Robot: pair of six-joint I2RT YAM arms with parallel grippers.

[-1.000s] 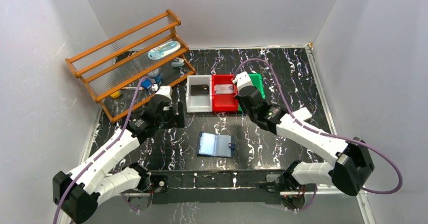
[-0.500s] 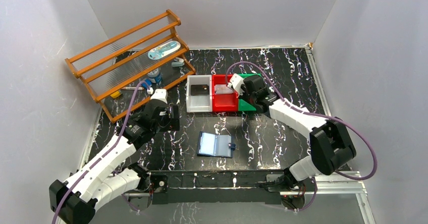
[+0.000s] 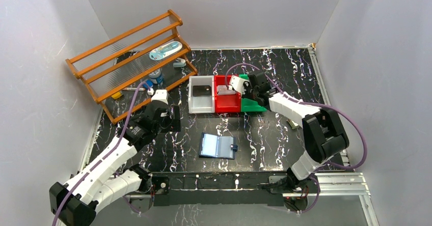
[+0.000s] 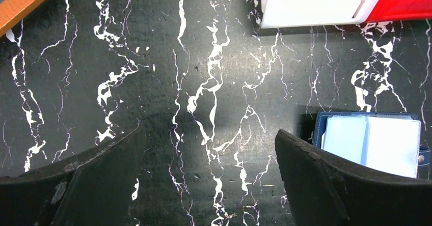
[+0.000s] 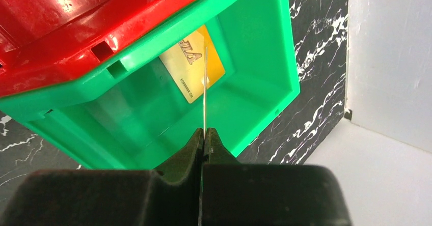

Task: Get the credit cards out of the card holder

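Observation:
The card holder [image 3: 218, 146] lies open on the black marble table, light blue inside up; its corner shows in the left wrist view [image 4: 374, 142]. My left gripper [image 4: 209, 149] is open and empty, low over bare table left of the holder. My right gripper [image 5: 205, 134] is shut on a thin card [image 5: 205, 91] seen edge-on, held over the green bin [image 5: 254, 83]. A gold card [image 5: 192, 68] lies flat in that bin. A black card [image 3: 202, 89] lies in the white bin [image 3: 193, 104], a silvery card [image 3: 224, 89] in the red bin [image 3: 227, 105].
The three bins stand side by side at mid table; the green bin [image 3: 253, 105] is partly under my right wrist. A wooden rack [image 3: 130, 58] with small items stands at the back left. Grey walls close in the table on three sides.
My right arm has folded in and its wrist has turned over the green bin, card still gripped. My left arm has shifted only slightly. The card holder has not moved.

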